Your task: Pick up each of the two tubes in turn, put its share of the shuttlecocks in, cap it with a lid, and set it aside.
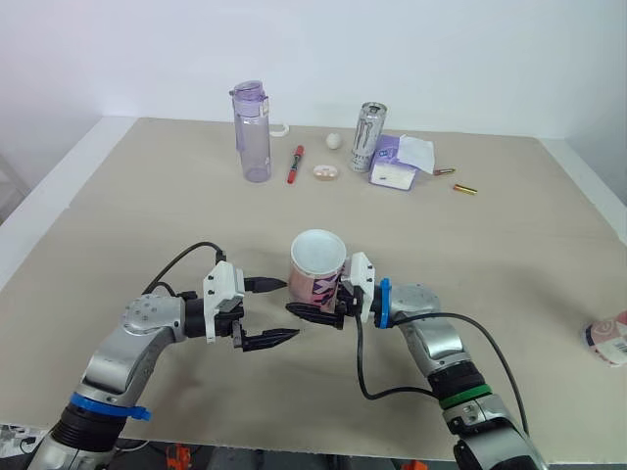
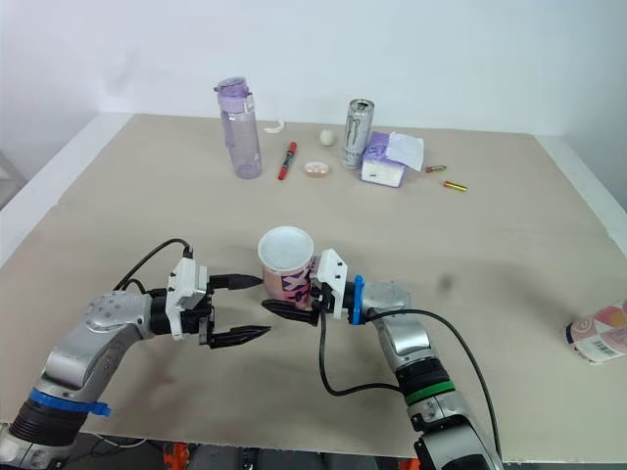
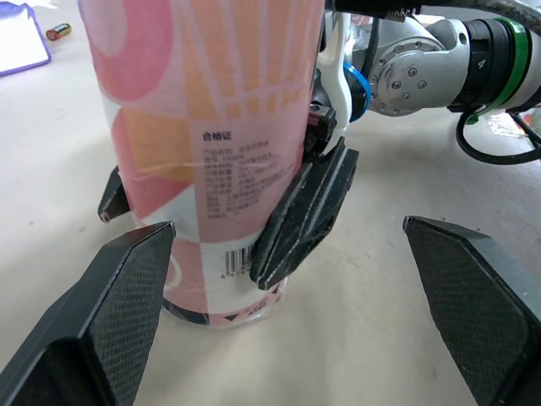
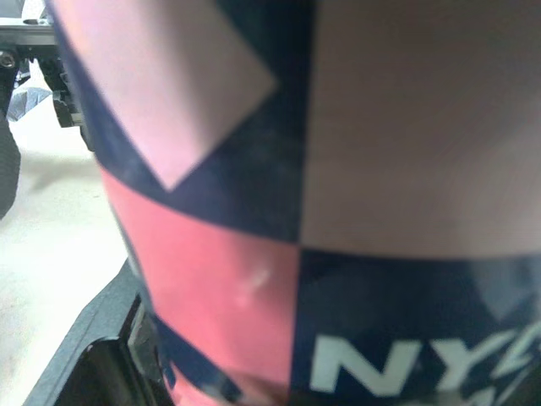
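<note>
Tube (image 1: 318, 266) stands upright, white lid on top, clasped by right gripper (image 1: 315, 297)

We are reading the characters 合格证, printed in dark type on the pale part of the tube (image 3: 211, 85) as the left wrist view shows it. Under them we are seeing several lines of fine print too small to make out. Lower down is a barcode (image 3: 239, 258) whose digits we cannot read. In the right wrist view we are making out large pale letters, "NY", on a dark blue band of the same tube. The can (image 1: 369, 137) is carrying a dark mark we cannot read.
</note>
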`<state>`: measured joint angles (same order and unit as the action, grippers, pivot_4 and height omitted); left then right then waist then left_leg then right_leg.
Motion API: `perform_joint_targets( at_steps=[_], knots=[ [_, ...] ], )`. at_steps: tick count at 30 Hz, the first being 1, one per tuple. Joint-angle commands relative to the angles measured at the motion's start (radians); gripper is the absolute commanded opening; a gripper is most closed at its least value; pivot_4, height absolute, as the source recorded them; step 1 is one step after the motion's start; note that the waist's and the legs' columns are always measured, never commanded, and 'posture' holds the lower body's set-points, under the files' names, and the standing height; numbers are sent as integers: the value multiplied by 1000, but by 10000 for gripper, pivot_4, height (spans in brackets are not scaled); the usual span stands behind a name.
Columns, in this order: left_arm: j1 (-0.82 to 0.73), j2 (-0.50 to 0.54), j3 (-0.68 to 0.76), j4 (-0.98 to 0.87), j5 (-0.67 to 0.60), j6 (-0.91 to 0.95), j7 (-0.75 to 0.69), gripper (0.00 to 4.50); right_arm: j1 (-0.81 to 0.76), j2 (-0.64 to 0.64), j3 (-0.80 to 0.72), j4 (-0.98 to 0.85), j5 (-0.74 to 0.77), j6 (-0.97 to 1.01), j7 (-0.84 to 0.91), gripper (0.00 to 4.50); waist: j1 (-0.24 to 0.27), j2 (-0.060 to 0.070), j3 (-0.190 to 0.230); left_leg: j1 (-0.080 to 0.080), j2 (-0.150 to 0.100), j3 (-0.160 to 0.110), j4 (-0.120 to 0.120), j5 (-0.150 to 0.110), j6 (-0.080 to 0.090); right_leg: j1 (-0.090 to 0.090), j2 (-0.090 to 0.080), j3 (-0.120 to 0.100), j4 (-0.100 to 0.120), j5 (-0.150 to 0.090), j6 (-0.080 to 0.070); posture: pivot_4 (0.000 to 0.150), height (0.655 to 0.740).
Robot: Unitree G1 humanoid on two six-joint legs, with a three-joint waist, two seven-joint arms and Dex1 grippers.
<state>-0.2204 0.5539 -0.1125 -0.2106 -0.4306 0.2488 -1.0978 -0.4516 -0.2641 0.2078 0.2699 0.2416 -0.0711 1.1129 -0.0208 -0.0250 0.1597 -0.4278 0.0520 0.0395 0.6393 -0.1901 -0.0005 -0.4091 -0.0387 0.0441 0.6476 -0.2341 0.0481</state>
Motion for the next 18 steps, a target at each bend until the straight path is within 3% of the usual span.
perform_joint_targets(
  at_steps=[1,8,11,18],
  knots=[
    [-8,3,12,-8,2,-32,-6,45000,-11,-21,-30,-61,23,5,-7,38347,0,0,0,0,0,0,0,0,0,0,0,0,0,0,0,1500,7400],
    [6,-19,-7,-1,13,-72,-3,45000,105,-120,-176,-253,104,119,-109,38347,3,0,0,-1,-1,1,0,-1,-1,0,-2,0,0,0,-1,1500,7400],
    [1,-33,-17,19,21,-92,-10,45000,221,-181,-324,-352,154,182,-202,38347,6,0,0,-1,-1,1,0,-1,-2,0,-2,1,0,0,0,1500,7400],
    [-42,-54,-43,62,24,-112,-43,45000,361,-233,-552,-355,148,168,-396,38347,0,1,0,1,-2,2,0,-2,-3,0,-1,4,0,-2,1,1500,7400]
  ],
)
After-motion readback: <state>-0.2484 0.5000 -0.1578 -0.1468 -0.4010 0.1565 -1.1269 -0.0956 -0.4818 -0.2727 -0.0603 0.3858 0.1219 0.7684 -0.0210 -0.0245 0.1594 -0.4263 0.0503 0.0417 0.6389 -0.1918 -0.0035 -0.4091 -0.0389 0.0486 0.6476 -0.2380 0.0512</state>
